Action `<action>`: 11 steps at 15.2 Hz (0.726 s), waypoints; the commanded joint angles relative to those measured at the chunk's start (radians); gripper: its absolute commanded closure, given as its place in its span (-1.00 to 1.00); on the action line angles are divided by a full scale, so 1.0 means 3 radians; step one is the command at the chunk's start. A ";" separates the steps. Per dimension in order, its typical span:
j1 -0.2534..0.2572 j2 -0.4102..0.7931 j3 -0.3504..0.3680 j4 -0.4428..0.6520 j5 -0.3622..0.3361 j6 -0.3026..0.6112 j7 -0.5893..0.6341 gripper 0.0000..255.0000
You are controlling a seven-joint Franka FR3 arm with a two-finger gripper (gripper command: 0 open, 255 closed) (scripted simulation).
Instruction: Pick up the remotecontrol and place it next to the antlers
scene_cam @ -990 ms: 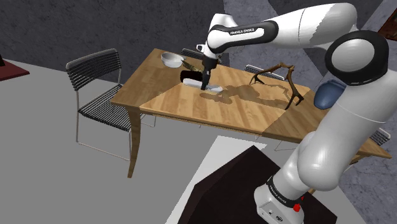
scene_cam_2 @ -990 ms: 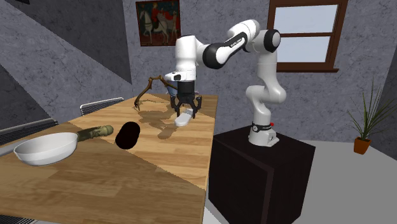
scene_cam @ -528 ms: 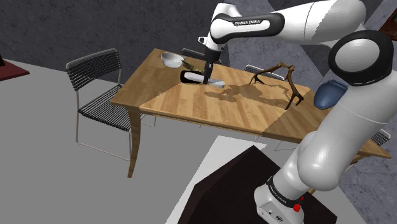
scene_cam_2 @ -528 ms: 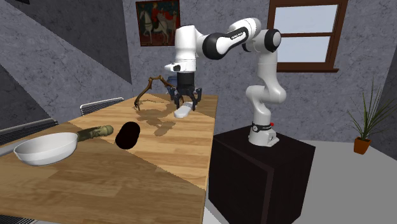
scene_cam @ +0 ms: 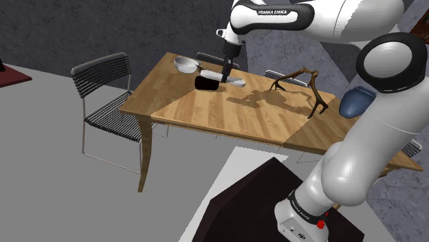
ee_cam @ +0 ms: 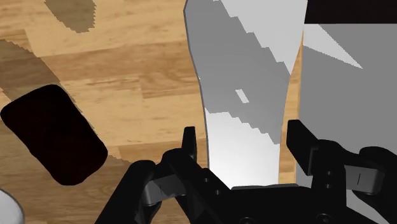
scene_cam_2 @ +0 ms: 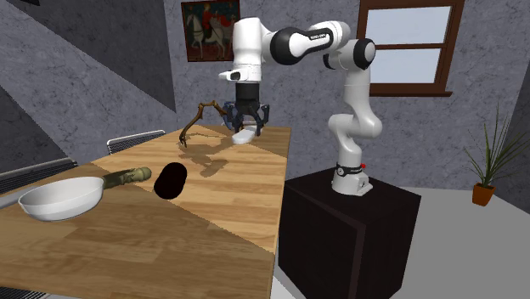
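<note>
Grey, rough-textured walls enclose the room, with a framed painting, a window and a potted plant in the second exterior view.

Wooden table: plank top, with one black wire chair at its end on the shoulder view's left.

Arm stand: dark box, just beside the table's long edge.

Gripper: black, pointing down over the table and closed partway on the remotecontrol. In the wrist view its fingers flank the body closely, though actual pad contact is hard to make out there.

Remotecontrol: pale grey-white, long and flat. It is held clear of the tabletop, roughly level, with its shadow lying on the wood below.

Antlers: brown and branched, standing on the table. They are near the held remotecontrol but apart from it, toward the shoulder view's right.

Black rounded object: lying on the table, just beside the gripper in the shoulder view.

White pan: shallow, with a mottled handle, near the black rounded object.
</note>
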 commanded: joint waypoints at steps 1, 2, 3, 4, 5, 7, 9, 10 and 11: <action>0.0000 -0.0015 -0.0001 0.0082 -0.0002 -0.0097 -0.0001 1.00; -0.0001 -0.0015 -0.0001 0.0127 -0.0002 -0.0142 -0.0002 1.00; -0.0001 -0.0014 -0.0001 0.0173 -0.0002 -0.0187 -0.0003 1.00; -0.0001 -0.0012 -0.0001 0.0220 -0.0001 -0.0232 -0.0004 1.00; -0.0001 -0.0009 -0.0001 0.0268 -0.0001 -0.0278 -0.0005 1.00; -0.0002 -0.0002 -0.0002 0.0367 0.0001 -0.0369 -0.0007 1.00; -0.0003 0.0009 -0.0003 0.0470 0.0003 -0.0462 -0.0010 1.00; -0.0004 0.0016 -0.0003 0.0524 0.0005 -0.0509 -0.0012 1.00; -0.0005 0.0023 -0.0004 0.0578 0.0007 -0.0556 -0.0014 1.00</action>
